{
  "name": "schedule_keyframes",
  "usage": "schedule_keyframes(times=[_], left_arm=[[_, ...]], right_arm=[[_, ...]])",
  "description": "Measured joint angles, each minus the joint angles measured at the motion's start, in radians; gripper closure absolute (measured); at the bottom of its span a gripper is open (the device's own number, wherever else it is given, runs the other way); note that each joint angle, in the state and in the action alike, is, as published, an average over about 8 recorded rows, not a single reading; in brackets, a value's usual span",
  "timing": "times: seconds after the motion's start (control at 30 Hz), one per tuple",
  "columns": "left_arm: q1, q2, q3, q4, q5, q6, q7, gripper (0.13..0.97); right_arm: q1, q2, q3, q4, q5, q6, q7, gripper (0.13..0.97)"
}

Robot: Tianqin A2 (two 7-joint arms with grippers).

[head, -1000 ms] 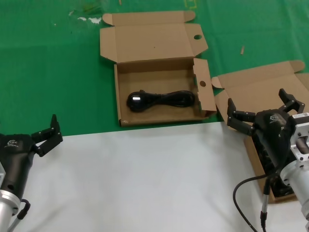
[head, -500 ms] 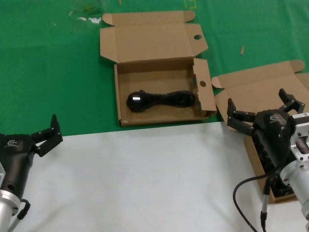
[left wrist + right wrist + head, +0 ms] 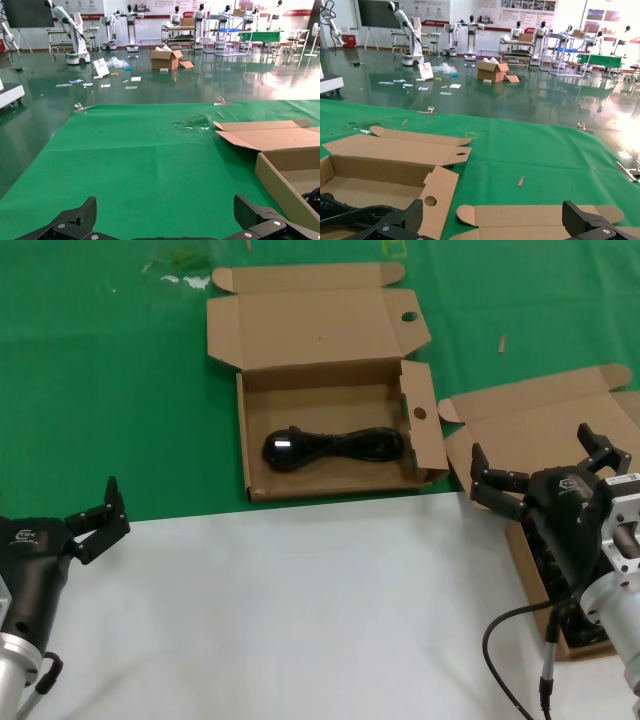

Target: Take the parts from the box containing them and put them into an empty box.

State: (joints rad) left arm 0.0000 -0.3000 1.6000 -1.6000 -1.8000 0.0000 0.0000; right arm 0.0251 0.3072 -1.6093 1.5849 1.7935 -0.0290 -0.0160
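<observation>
Only unreadable white logos mark each end effector (image 3: pixel 92 523) (image 3: pixel 541 472).

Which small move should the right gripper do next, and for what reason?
Probably lower the right gripper into the plain-flapped box beneath it: its fingers are open and hold nothing, while one power cable already lies in the round-holed box. The left gripper waits over the white surface.
</observation>
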Motion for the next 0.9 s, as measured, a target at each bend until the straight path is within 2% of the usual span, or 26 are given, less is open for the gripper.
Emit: schedule_keyframes(times=[0.9], left_arm=[[0.0, 0.0, 0.0, 0.0, 0.0, 0.0, 0.0, 0.132]], right_arm=[[0.0, 0.0, 0.0, 0.0, 0.0, 0.0, 0.0, 0.129]])
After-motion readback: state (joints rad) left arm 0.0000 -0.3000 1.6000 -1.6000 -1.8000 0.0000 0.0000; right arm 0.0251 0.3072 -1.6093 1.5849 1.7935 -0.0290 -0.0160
